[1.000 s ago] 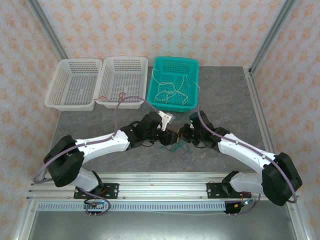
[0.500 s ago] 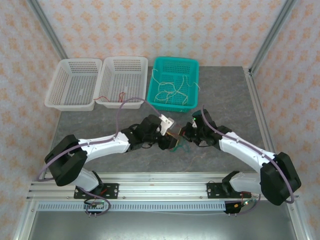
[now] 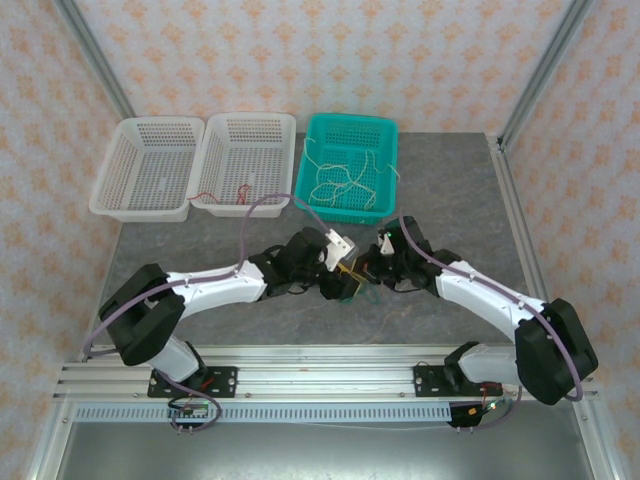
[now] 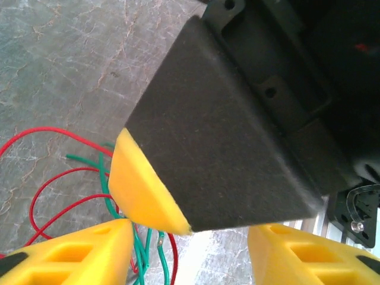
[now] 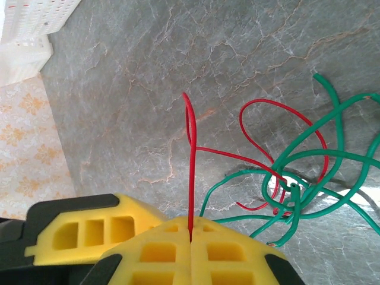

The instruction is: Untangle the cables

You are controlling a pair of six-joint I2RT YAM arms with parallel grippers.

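The pulling-apart step is being worked. A red cable (image 5: 190, 178) is being pinched between the fully closed fingers of the right end effector (image 5: 191, 230), running from the grip toward 12 o'clock. The knot (image 5: 286, 189), where red loops are being crossed by green cables (image 5: 332, 155), is lying on the tabletop (image 5: 148, 71) at about 3 o'clock of that grip. The left end effector (image 4: 190, 240) is being held partly open above the same bundle, with nothing gripped. Next, a green strand is probably needing to be clamped by the left side while the red one is being drawn away gently, so the knot is not being tightened.
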